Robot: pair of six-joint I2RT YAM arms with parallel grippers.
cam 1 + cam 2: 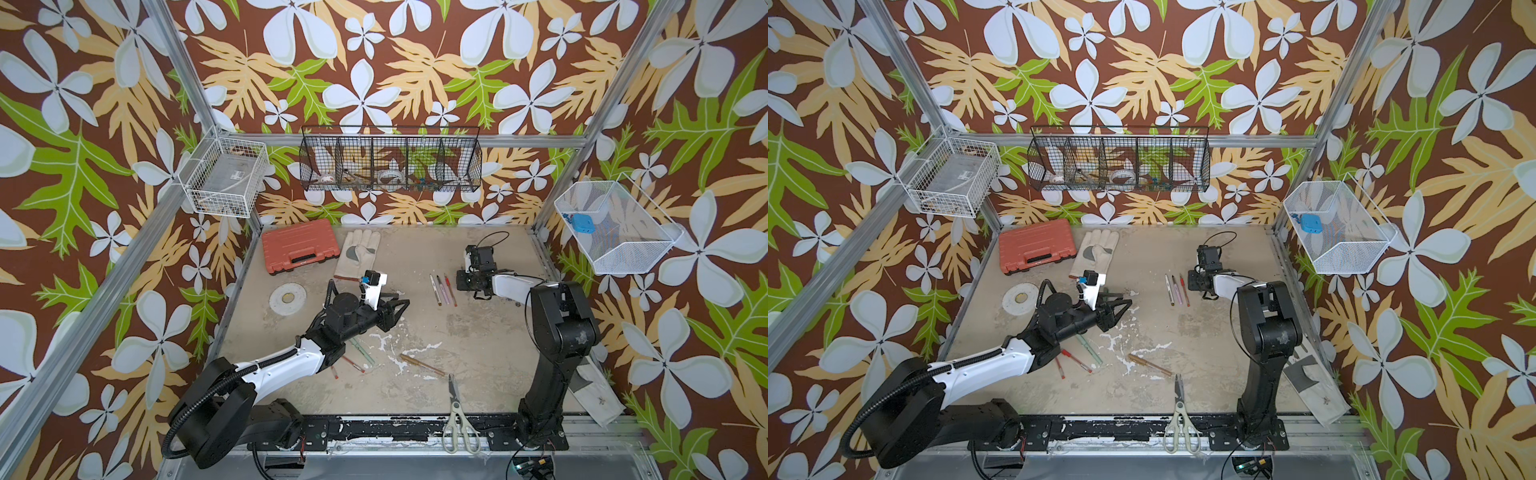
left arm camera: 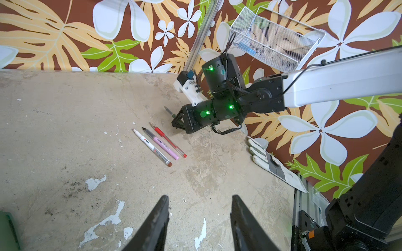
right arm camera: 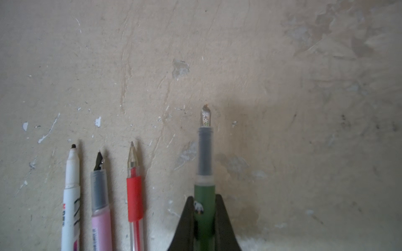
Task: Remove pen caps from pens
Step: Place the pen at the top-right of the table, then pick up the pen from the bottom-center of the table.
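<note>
The bench (image 1: 478,332) is shared between my two arms: the right one reaches to the far side and the left one stretches across the near middle. My right fingers (image 2: 175,120) are clamped on the barrel of the green pen (image 3: 204,189). Its bare nib pokes straight out ahead of them, with no cap on it. My left fingers (image 1: 400,302) stand apart with nothing between them, over bare bench.

For the right arm, the row just beside the green pen matters most. The white marker (image 3: 70,195), the pink pen (image 3: 101,228) and the red pen (image 3: 134,195) lie side by side, uncapped, with their tips all pointing one way. The green pen's long axis runs parallel to theirs, on the red pen's side, with a gap between and its tip a little further forward. I judge that setting it down calls for lowering and letting go, with no turn. I cannot tell whether it already touches the bench.

The other pens lie near my left arm, well apart from my right. The pale green pen (image 1: 365,352) and a pair of red pens (image 1: 353,363) sit partly under that forearm. The gold pen (image 1: 422,365) lies alone, slanted, closer to the front edge than my left fingers. The left arm is plainly the nearer one. These pens are too small to tell whether they carry caps, and I can make out no loose cap.
</note>
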